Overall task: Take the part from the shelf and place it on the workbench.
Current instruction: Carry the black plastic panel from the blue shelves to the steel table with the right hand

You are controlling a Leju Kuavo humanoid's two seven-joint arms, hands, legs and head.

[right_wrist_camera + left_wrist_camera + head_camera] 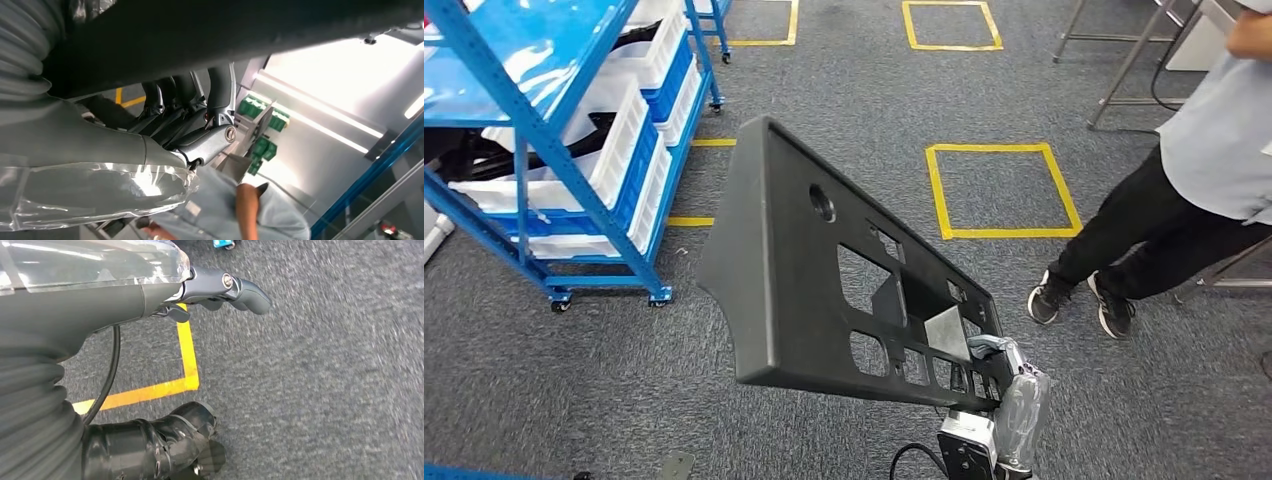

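head view has the robot's right hand [1009, 385] gripping the near right corner of a big black panel [824, 270], which juts up and away to the far left over the grey carpet [844, 90]. from the right wrist view its fingers [187, 90] curl tightly around the panel's edge, thumb underneath, so the grip looks firm. the panel is off the blue shelf [544, 150], which stands on wheels at the far left with white bins [619, 150] stacked in it, well apart from the panel now.

left wrist view looks down at the carpet and a strip of yellow tape [187, 355]. the left hand [210, 290] carries nothing; one finger sticks out nearly straight and the other fingers are mostly hidden, so i cannot tell how they lie.

a person [1194, 190] in a light shirt and dark trousers stands at the far right beside a taped yellow square [1002, 190].

i'd say the pickup is done and the carry is under way. finding the workbench and setting the panel down is all yet to do.
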